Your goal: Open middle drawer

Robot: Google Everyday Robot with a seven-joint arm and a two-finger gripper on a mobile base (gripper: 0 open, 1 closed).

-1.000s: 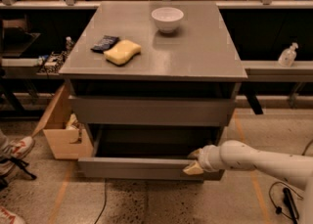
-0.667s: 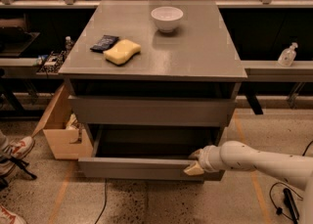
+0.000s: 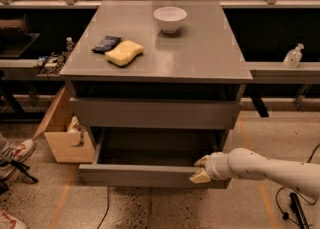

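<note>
My hand (image 3: 201,169) is at the front panel of the middle drawer (image 3: 140,174), near its right end. It is clenched on the top edge of this panel. One finger (image 3: 202,161) lies behind the edge, on the inner side, and the other lies on the outer face. My arm (image 3: 270,169), white and thick, comes in from the right, low above the floor.

The middle drawer stands pulled out from the grey cabinet, much more forward than the top drawer (image 3: 150,114) above it. I see into it from above, and the part of the inside that shows is dark and bare. Anything lower in the cabinet is hidden by the pulled-out front.

On the surface (image 3: 200,48) of the cabinet there are three things. A white bowl (image 3: 170,19) stands upright near the back edge, about in the middle. A yellow sponge (image 3: 124,53) lies toward the left side, and a dark packet (image 3: 106,44) lies just beside it, to the left and a little behind.

On the floor to the left of the cabinet a cardboard box (image 3: 62,138) stands close to its side. Farther left a shoe (image 3: 17,154) shows at the edge of the view. On a low shelf to the right stands a clear pump bottle (image 3: 293,56), well apart from my arm.
</note>
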